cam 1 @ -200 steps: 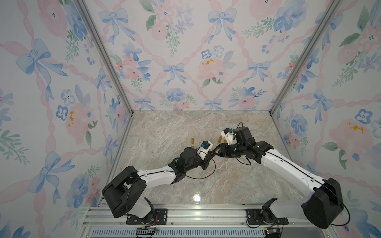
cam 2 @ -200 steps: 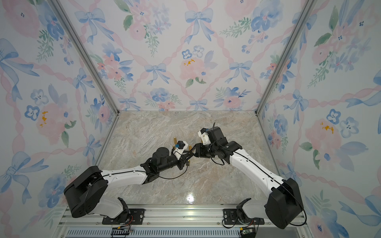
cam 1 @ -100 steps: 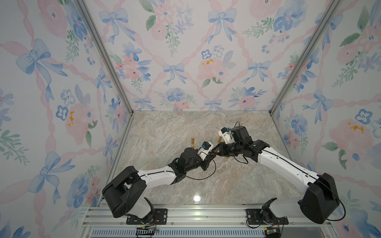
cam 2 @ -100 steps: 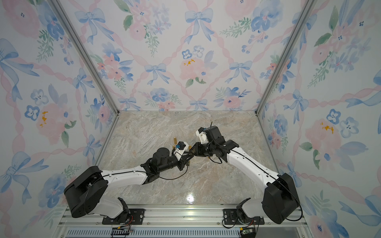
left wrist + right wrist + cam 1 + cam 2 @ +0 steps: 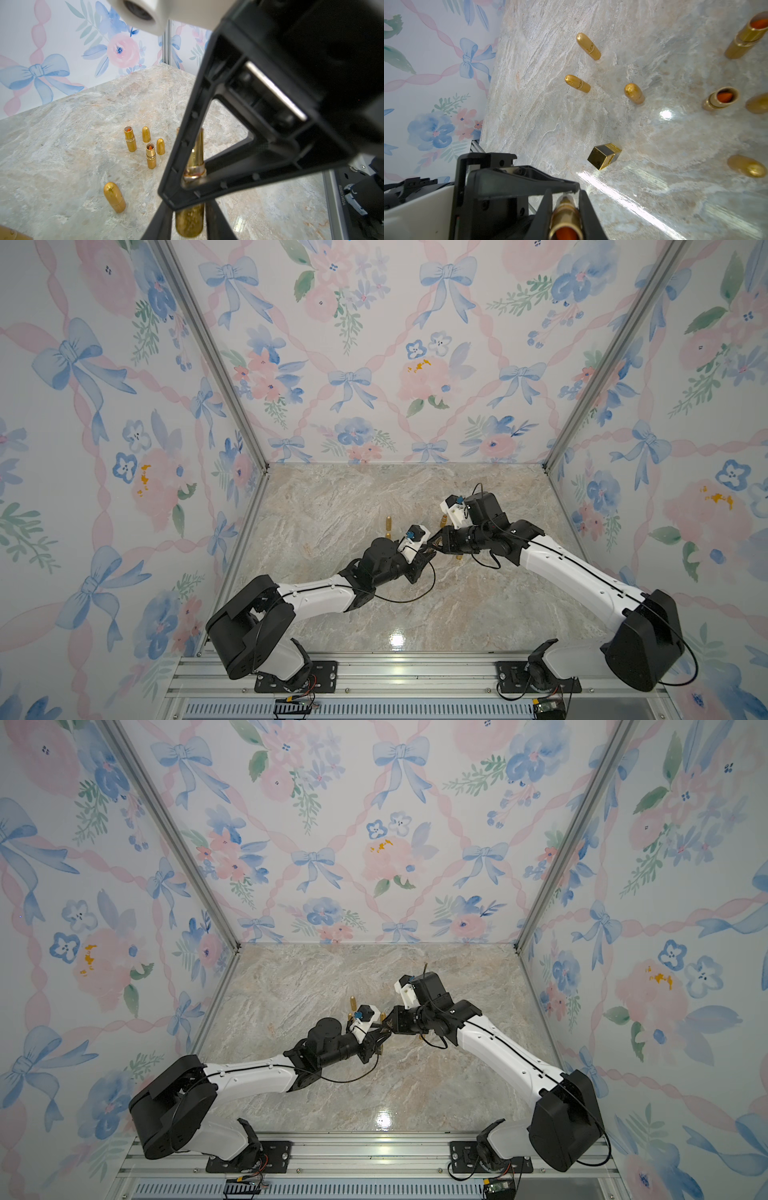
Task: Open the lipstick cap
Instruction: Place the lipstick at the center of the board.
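A gold lipstick (image 5: pixel 195 153) is held in the air between both grippers, above the middle of the marble table. My right gripper (image 5: pixel 564 192) is shut on its upper tube (image 5: pixel 564 216), whose end is open and shows the orange stick. The thicker gold base (image 5: pixel 189 220) lies between the fingers of my left gripper (image 5: pixel 189 205), which stand slightly open with thin gaps on both sides. This lipstick carries no cap. In both top views the two grippers meet tip to tip (image 5: pixel 432 548) (image 5: pixel 385 1031).
On the table (image 5: pixel 374 614) stand two uncapped gold lipsticks (image 5: pixel 130 139) (image 5: pixel 151 155) and several bullet-shaped gold caps (image 5: pixel 114 197) (image 5: pixel 146 134) (image 5: pixel 588 46). A square gold and black piece (image 5: pixel 604 159) lies nearby. Patterned walls close in three sides.
My right gripper has moved in a little to the left and shut on the lipstick. My left gripper's jaws have loosened around the base.
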